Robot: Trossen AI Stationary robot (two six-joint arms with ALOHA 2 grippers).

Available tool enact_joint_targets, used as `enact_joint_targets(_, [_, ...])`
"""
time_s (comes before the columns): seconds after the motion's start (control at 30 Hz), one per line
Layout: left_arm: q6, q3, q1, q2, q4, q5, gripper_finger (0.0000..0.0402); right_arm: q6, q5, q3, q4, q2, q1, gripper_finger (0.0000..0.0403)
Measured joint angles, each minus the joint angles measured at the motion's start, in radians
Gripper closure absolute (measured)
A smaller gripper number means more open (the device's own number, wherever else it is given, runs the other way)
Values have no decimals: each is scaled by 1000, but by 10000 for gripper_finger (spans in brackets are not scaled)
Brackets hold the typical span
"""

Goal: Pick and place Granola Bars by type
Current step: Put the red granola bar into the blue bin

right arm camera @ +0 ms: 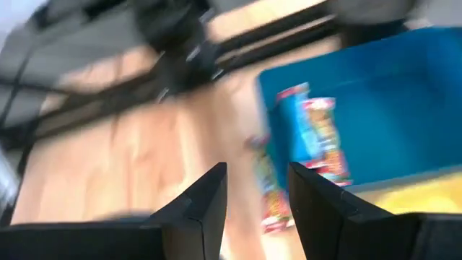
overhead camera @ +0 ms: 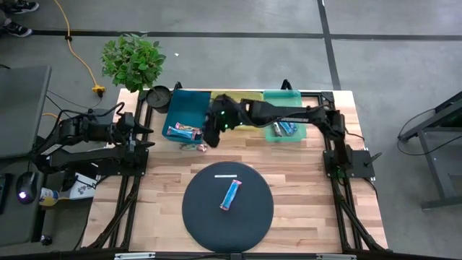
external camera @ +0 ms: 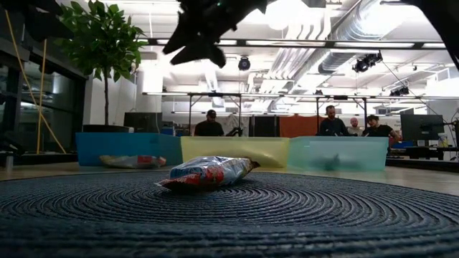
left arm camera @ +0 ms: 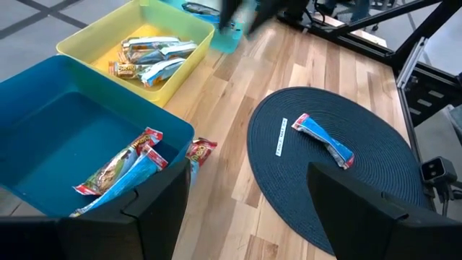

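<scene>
Near edge of the bench: round dark mat (overhead camera: 227,209) carrying one blue bar (overhead camera: 230,194) with red ends, roughly at mat centre, lying slightly diagonal. A small white strip (overhead camera: 225,175) sits on the mat just beyond it. In the low view this bar (external camera: 208,173) lies flat on the woven surface.

Right gripper (overhead camera: 211,137) is reached across to the left half of the bench, above the near rim of the blue bin (overhead camera: 189,108). Fingers (right arm camera: 203,202) parted a moderate way with only air between them; nothing grasped. Directly past the fingertips lies a pink/red bar (right arm camera: 271,195) on bare wood (just outside the bin's near wall, not inside). The mat bar is well apart from this gripper, toward the near edge.

Inside the blue bin, near wall: two multicolour bars (left arm camera: 119,173) side by side.

Left gripper (overhead camera: 133,123) is parked at the left edge of the bench, fingers (left arm camera: 155,198) spread wide, empty.

Far edge: yellow bin (left arm camera: 137,40) holding several silvery bars (left arm camera: 155,58); green bin (overhead camera: 289,108) with blue bars (overhead camera: 283,129) inside. Potted plant (overhead camera: 132,61) at the far left corner. People in the room behind.
</scene>
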Motion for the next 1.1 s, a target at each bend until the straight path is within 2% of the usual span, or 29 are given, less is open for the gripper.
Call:
enact_joint_targets(0.13, [0, 0, 0, 0, 2, 0, 129, -105, -133, 0, -3, 48, 21, 275])
enact_joint_targets(0.2, [0, 0, 0, 0, 3, 0, 129, -128, -164, 0, 0, 71, 31, 275])
enact_joint_targets(0.63, [0, 0, 0, 0, 31, -8, 129, -144, -143, 0, 122, 169, 84, 274])
enact_joint_targets(0.8, [0, 0, 0, 0, 35, -8, 129, -239, -116, 0, 185, 169, 83, 269])
enact_joint_targets(0.97, [0, 0, 0, 0, 51, -8, 129, -316, -108, 1, 298, 205, 84, 242])
enact_joint_targets(1.1, [0, 0, 0, 0, 95, -8, 129, -309, -109, 1, 338, 261, 76, 207])
